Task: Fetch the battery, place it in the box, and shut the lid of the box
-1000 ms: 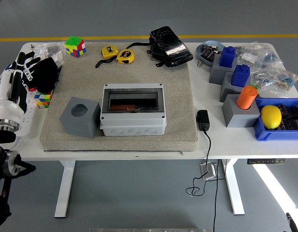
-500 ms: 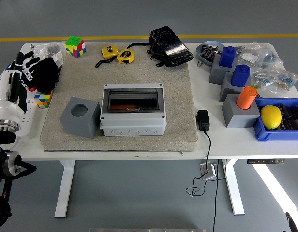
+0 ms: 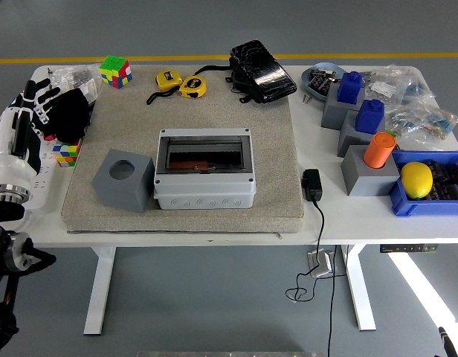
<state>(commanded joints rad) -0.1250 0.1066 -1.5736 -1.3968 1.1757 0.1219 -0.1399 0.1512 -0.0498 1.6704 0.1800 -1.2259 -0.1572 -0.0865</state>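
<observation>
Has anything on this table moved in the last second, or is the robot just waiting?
Nothing visibly changed. The left hand stays raised at the table's left edge, holding nothing, and the grey box sits where it was on the mat. The right arm is out of view except for the tip of its hand.

Grey floor [image 3: 214,297] seen around white tabletop [image 3: 363,223]. Yellow line [image 3: 58,60] painted on floor beyond far edge. White legs [image 3: 100,290] seen below. Bright light patch [image 3: 426,286] noted lower right. Black cable [image 3: 322,253] hung over near edge.
</observation>
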